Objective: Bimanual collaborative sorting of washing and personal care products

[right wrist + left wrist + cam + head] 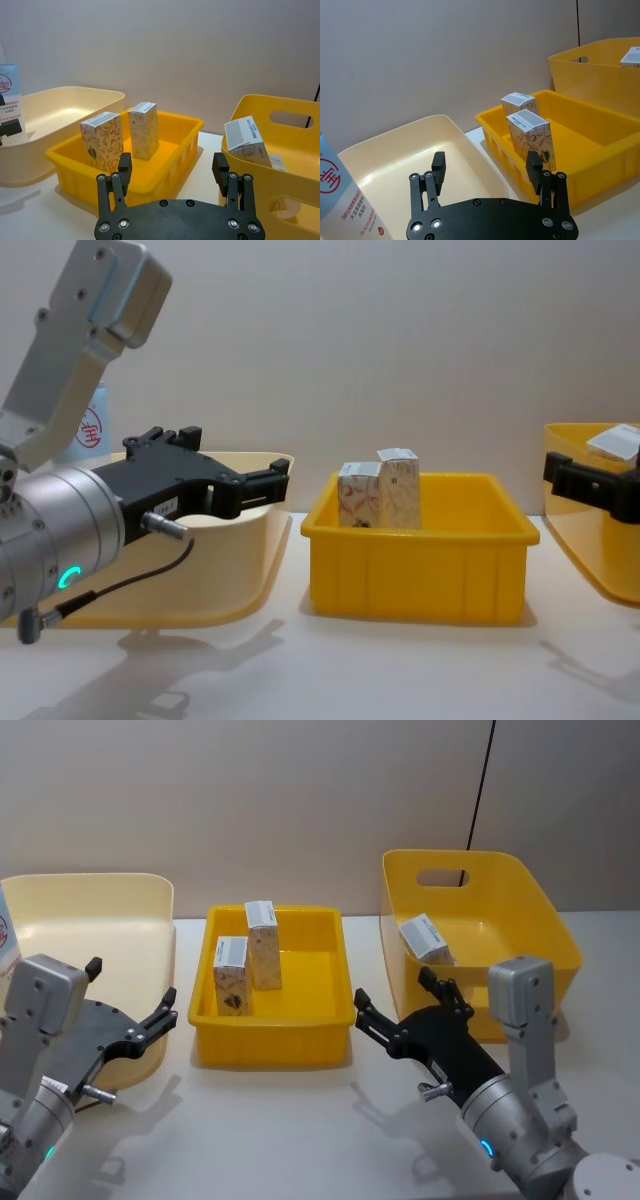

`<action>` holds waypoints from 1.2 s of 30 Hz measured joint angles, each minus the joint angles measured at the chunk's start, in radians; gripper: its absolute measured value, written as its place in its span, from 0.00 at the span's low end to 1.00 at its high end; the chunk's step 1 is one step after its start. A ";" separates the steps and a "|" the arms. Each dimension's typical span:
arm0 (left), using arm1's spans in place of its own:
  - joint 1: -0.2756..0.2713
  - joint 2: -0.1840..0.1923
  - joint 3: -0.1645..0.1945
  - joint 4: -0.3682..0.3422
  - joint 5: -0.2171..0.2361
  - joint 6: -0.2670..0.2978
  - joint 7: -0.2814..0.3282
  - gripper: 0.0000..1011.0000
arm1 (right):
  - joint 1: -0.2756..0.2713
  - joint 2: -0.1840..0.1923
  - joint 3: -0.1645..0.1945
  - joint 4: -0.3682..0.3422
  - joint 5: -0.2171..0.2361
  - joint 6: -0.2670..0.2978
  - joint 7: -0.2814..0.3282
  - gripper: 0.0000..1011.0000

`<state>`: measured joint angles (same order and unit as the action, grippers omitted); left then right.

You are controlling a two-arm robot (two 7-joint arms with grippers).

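Note:
Two white cartons (231,975) (264,942) stand upright in the shallow yellow bin (270,1045) at the centre. A third carton (426,938) leans inside the tall yellow tub (540,920) on the right. A light-blue tube (345,200) with a round red logo stands at the left end of the cream tub (100,900). My left gripper (130,982) hovers open and empty over the cream tub's near right corner. Between the bin and the tall tub, my right gripper (392,988) is open, holding nothing.
The three containers stand in a row across the white table (300,1140), with a plain wall close behind them. Bare tabletop lies in front of the bin, between my two arms.

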<state>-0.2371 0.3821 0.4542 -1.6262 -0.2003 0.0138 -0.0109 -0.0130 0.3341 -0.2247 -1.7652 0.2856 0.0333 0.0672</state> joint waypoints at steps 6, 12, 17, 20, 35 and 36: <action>0.000 0.000 0.000 0.000 0.000 0.000 0.000 0.99 | -0.002 0.003 -0.002 -0.002 0.002 0.001 0.000 0.99; 0.000 0.000 0.000 0.000 0.000 0.000 0.000 0.99 | -0.002 0.003 -0.002 -0.002 0.002 0.001 0.000 0.99; 0.000 0.000 0.000 0.000 0.000 0.000 0.000 0.99 | -0.002 0.003 -0.001 -0.002 0.002 0.001 0.000 0.99; 0.000 0.000 0.000 0.000 0.000 0.000 0.000 0.99 | -0.002 0.003 -0.001 -0.002 0.002 0.001 0.000 0.99; 0.000 0.000 0.000 0.000 0.000 0.000 0.000 0.99 | -0.002 0.003 -0.001 -0.002 0.002 0.001 0.000 0.99; 0.000 0.000 0.000 0.000 0.000 0.000 0.000 0.99 | -0.002 0.003 -0.001 -0.002 0.002 0.001 0.000 0.99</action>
<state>-0.2371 0.3821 0.4542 -1.6262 -0.2004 0.0139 -0.0109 -0.0146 0.3375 -0.2258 -1.7667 0.2873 0.0340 0.0668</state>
